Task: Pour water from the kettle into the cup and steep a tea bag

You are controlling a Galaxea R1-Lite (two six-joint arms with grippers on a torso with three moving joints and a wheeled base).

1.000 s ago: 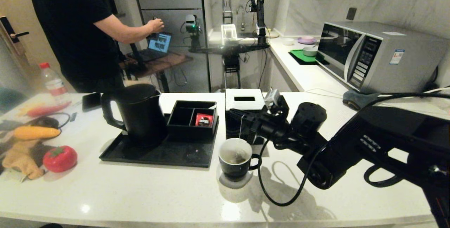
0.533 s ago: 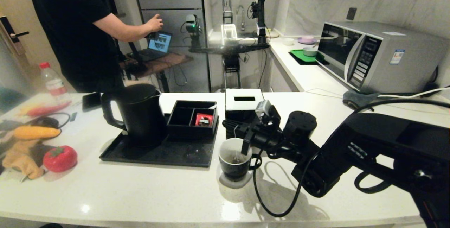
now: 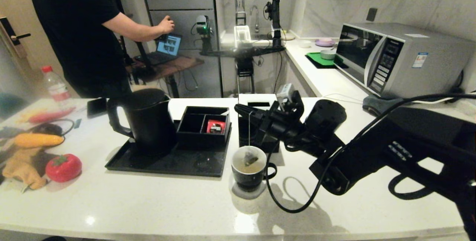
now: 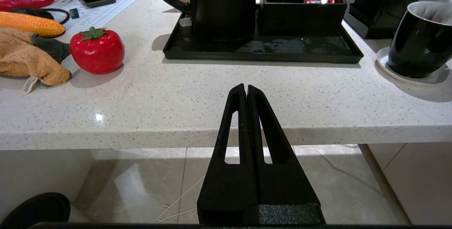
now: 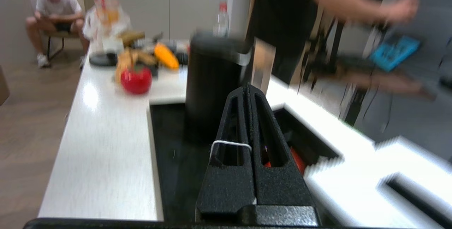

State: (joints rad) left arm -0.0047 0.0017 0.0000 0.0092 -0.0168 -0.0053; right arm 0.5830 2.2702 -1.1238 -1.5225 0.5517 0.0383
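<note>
The black cup (image 3: 248, 172) with its white inside stands on a coaster at the front middle and holds pale yellowish water (image 3: 245, 169). Above it my right gripper (image 3: 238, 109) is shut on the tea bag's string (image 5: 229, 142). The greyish tea bag (image 3: 251, 157) hangs from the string at rim height. The tall black kettle (image 3: 147, 120) stands upright on the black tray (image 3: 167, 163), left of the cup. My left gripper (image 4: 246, 87) is shut on nothing, low in front of the counter's front edge. The cup (image 4: 420, 41) and the kettle (image 4: 222, 6) also show in the left wrist view.
On the tray sits a black divided box (image 3: 203, 124) with a red packet (image 3: 215, 126). A black cube box with a white slotted top (image 3: 258, 105) stands behind the cup. A toy tomato (image 3: 63, 166), corn (image 3: 37, 140) and cloth lie left. A microwave (image 3: 401, 60) stands right; a person (image 3: 85, 29) stands behind.
My right gripper dipped toward the cup, then rose and shifted slightly left. The tea bag has come up from the bottom of the cup to rim height.
</note>
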